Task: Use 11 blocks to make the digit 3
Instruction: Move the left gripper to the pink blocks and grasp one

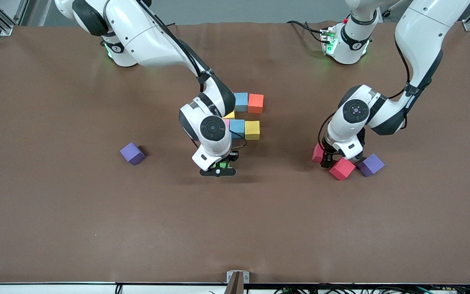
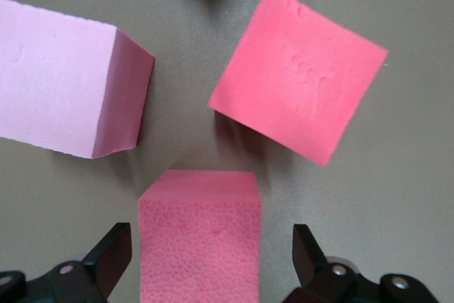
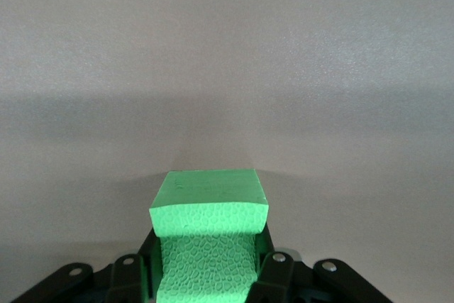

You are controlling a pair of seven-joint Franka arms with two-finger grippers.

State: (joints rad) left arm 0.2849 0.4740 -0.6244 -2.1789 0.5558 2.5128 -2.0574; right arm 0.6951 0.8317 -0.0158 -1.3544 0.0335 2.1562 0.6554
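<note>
Purple cube (image 1: 131, 153) sits alone toward the right arm's end of the table, well apart from everything else. Next along, the right gripper (image 1: 218, 167) hangs low over bare table with its fingers clamped on the green block (image 3: 210, 207), squeezing it so that its free end bulges out past the fingertips; the front view shows only a sliver of green under the wrist. Farther from the front camera than that gripper lies the started figure: a light blue block (image 1: 241, 101) touching an orange block (image 1: 256, 103), and in the next row a second light blue block (image 1: 237, 128) touching a yellow block (image 1: 252, 130), with corners of another yellow block (image 1: 229, 115) and a pink one peeking out from under the right arm. Toward the left arm's end, the left gripper (image 1: 327, 160) is down at the table with its jaws spread wide, a red block (image 2: 199, 228) standing between the fingers (image 2: 110, 253) with a gap on each side. Near it are a pale pink block (image 2: 67, 79), a second red block (image 1: 342, 168) and another purple cube (image 1: 371, 164).
</note>
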